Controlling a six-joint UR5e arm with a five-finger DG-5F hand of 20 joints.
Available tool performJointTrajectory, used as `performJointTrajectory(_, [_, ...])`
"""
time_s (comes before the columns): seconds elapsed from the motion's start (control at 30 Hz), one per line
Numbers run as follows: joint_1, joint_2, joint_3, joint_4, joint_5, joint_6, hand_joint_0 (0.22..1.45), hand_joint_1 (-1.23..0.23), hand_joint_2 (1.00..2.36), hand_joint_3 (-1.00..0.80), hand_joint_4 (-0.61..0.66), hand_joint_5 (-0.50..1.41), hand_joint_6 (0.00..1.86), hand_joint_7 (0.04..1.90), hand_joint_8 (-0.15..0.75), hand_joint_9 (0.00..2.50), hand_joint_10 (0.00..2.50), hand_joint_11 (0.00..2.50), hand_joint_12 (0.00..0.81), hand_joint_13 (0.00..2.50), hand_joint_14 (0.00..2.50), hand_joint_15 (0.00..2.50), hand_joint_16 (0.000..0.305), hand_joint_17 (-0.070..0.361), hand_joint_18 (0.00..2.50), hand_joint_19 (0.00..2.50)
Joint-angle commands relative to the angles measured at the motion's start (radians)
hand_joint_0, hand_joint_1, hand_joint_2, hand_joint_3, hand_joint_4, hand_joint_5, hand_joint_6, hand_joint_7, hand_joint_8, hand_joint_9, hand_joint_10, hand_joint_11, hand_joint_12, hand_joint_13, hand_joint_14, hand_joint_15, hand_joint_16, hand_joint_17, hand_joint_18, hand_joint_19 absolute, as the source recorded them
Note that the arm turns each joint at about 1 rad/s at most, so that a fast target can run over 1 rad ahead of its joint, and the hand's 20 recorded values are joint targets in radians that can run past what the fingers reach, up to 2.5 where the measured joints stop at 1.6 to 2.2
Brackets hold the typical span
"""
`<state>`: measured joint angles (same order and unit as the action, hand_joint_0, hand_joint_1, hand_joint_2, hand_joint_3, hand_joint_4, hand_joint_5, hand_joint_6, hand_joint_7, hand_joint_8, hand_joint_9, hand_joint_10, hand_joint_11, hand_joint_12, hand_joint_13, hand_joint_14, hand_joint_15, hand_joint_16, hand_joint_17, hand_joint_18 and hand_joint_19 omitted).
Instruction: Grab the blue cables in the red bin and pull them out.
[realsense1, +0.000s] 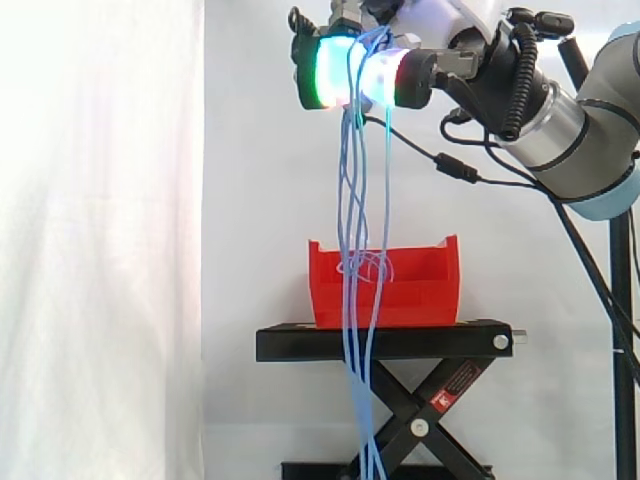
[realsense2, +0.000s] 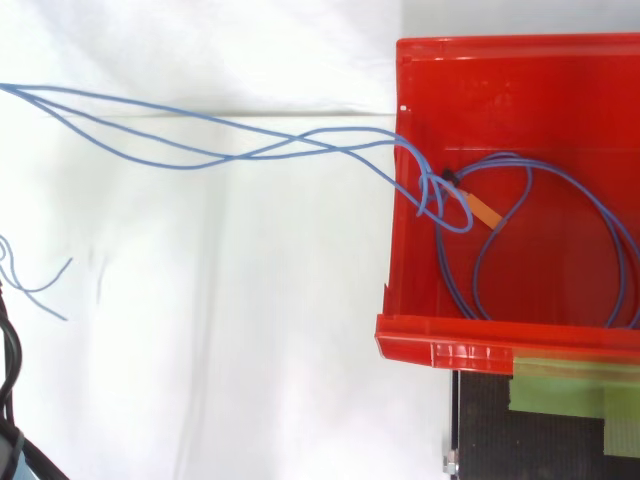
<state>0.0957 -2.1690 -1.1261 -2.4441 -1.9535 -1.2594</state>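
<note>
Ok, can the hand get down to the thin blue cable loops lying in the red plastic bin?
Probably yes: the red plastic bin is open on top and nothing covers the loops. But the hand, high above, is shut on the blue cables hanging from it.

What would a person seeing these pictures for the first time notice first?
High in the side view, the glowing hand pinches the blue cables, which hang down past the red bin on its black stand. From above, cable loops lie inside the bin.
</note>
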Motion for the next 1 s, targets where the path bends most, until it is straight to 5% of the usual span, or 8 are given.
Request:
performJointTrajectory(0.0, [-0.001,0.000,0.000,0.002,-0.002,-0.005,0.96,-0.93,1.00,-1.00,0.04,0.58,1.09,0.48,0.198,1.10,1.38,1.54,0.307,1.38,0.02,1.49,0.051,0.114,0.83,0.74])
performJointTrajectory(0.43, [-0.004,0.000,0.000,0.045,-0.007,0.018,0.97,-0.93,1.00,-1.00,-0.02,0.59,1.06,0.48,0.189,1.10,1.35,1.55,0.305,1.38,0.02,1.49,0.050,0.113,0.83,0.74])
performJointTrajectory(0.77, [-0.007,0.000,-0.001,0.120,-0.147,-0.116,0.97,-0.93,1.00,-1.00,-0.02,0.60,1.04,0.49,0.184,1.09,1.32,1.56,0.304,1.38,0.02,1.49,0.050,0.113,0.83,0.74])
performJointTrajectory(0.97, [-0.011,0.000,0.000,0.122,-0.166,-0.174,0.97,-0.93,1.00,-1.00,-0.03,0.60,1.04,0.50,0.184,1.10,1.31,1.56,0.308,1.38,0.02,1.49,0.050,0.112,0.83,0.74])
